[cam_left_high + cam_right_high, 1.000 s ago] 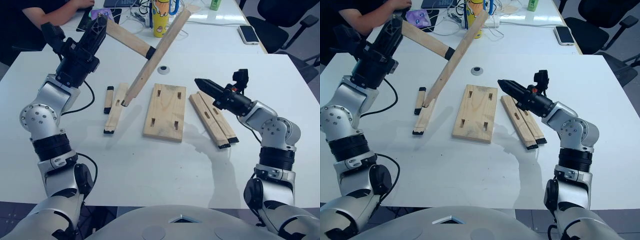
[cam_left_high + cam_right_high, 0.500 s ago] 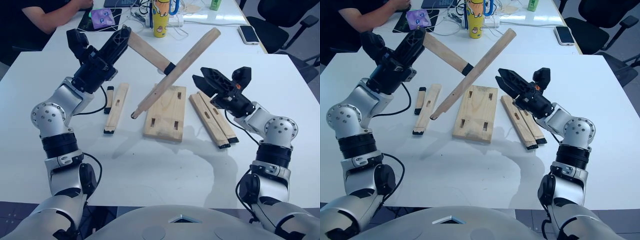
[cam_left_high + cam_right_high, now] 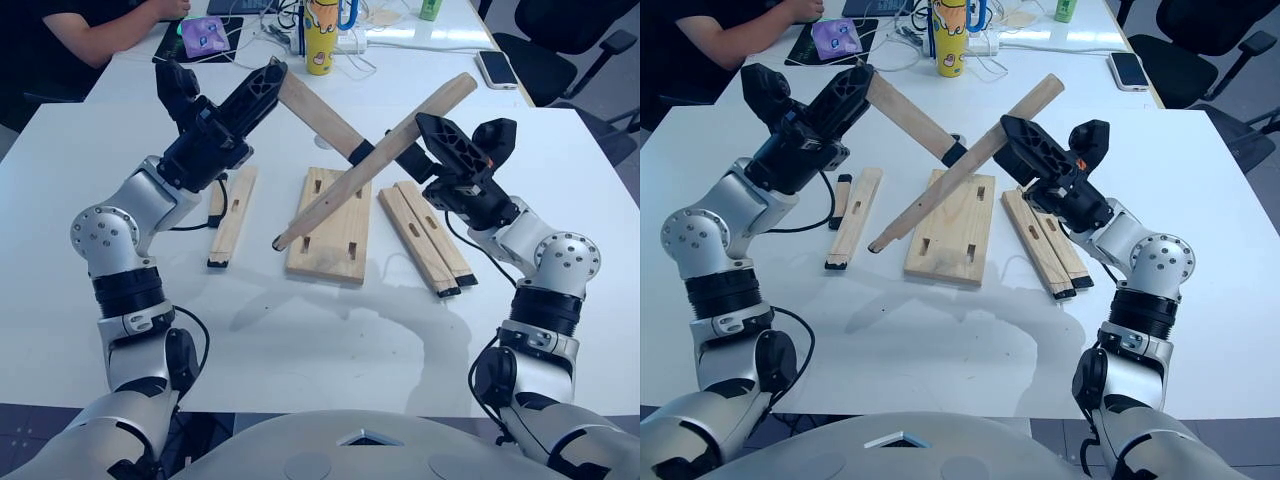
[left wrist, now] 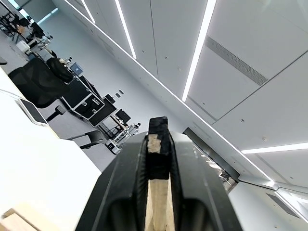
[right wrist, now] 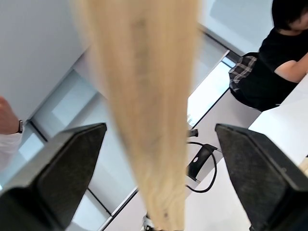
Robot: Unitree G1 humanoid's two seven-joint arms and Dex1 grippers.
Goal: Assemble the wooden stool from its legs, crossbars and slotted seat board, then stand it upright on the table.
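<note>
The left claw is clenched on a crossbar, held in the air. The bar's black-capped far end meets a long leg, which slants down from there to high above the slotted seat board. The right claw is released, its fingers spread either side of the leg's upper part. The board lies flat on the counter, below and between both claws. Two slotted bars lie beneath the right claw. Two more pieces rest below the left claw.
</note>
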